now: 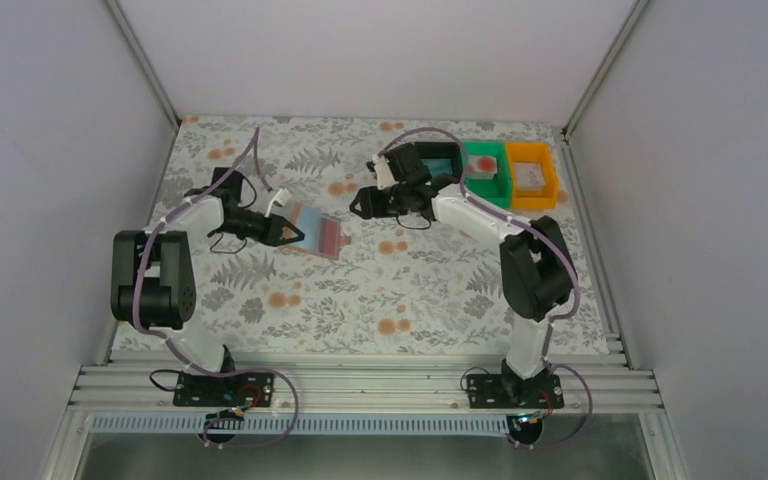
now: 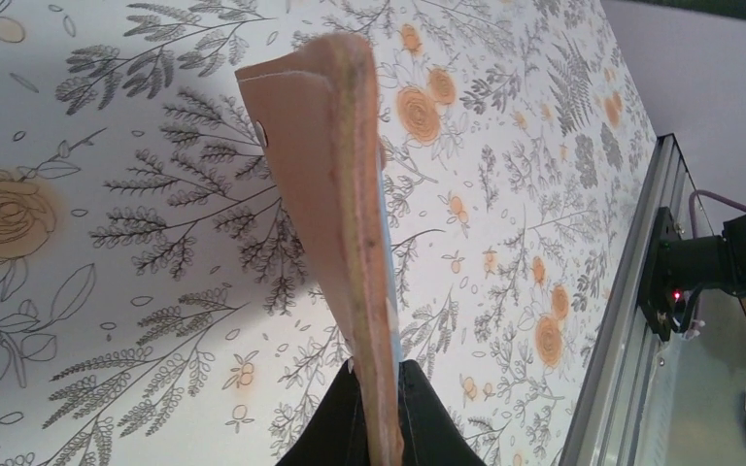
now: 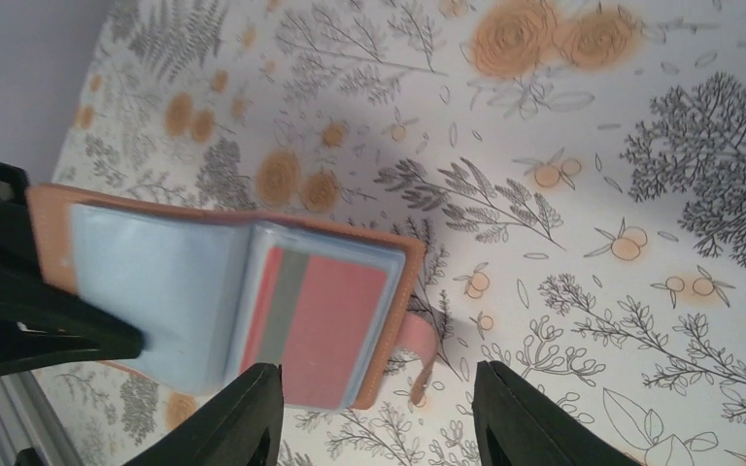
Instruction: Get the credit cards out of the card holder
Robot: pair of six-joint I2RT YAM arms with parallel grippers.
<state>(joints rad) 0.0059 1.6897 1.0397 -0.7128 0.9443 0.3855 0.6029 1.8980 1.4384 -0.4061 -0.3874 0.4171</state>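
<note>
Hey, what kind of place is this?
Likely a robot lab cell: white panel walls box in a floral table, two arms bolted to a metal rail, coloured bins at the back.

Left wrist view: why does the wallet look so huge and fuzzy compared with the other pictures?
Left wrist view: the card holder sits edge-on close to the lens, so it looms, slightly soft; right wrist view: sharper, red card readable in its pocket; top external view: evenly lit, everything small.
</note>
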